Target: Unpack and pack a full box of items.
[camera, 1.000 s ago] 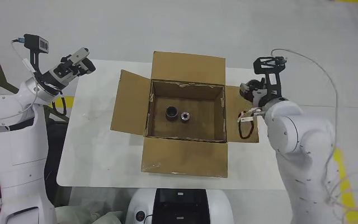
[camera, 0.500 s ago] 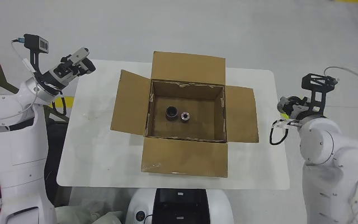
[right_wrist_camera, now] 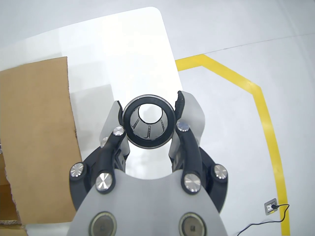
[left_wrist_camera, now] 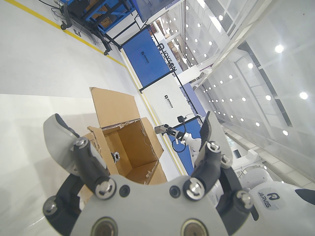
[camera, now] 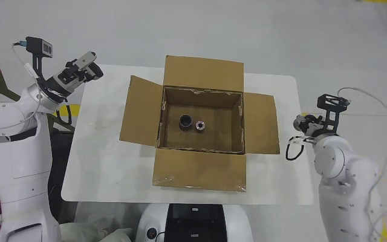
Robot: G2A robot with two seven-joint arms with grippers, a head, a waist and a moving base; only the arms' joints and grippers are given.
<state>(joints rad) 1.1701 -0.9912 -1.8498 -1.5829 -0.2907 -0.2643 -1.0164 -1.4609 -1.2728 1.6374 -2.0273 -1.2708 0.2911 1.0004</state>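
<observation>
White tabletop point(camera: 103, 175) spreads under my right gripper point(right_wrist_camera: 149, 106), its rounded corner just beyond the jaws. They are clamped on a black bearing sleeve point(right_wrist_camera: 157, 124), with its bore facing my wrist camera. A second ago this gripper hung over the nearest flap of the cardboard box point(camera: 199, 172). Now it has swung outward to the table's edge, and the box sits off to one side of the jaws. I judge that one item is out and ready to be set down. A dark ring point(camera: 185, 122) and a metal collar point(camera: 200, 126) remain on the box floor, so unpacking is unfinished. My left gripper point(left_wrist_camera: 133, 124) has not moved: its jaws are wide and empty, and the box lies ahead of them.
</observation>
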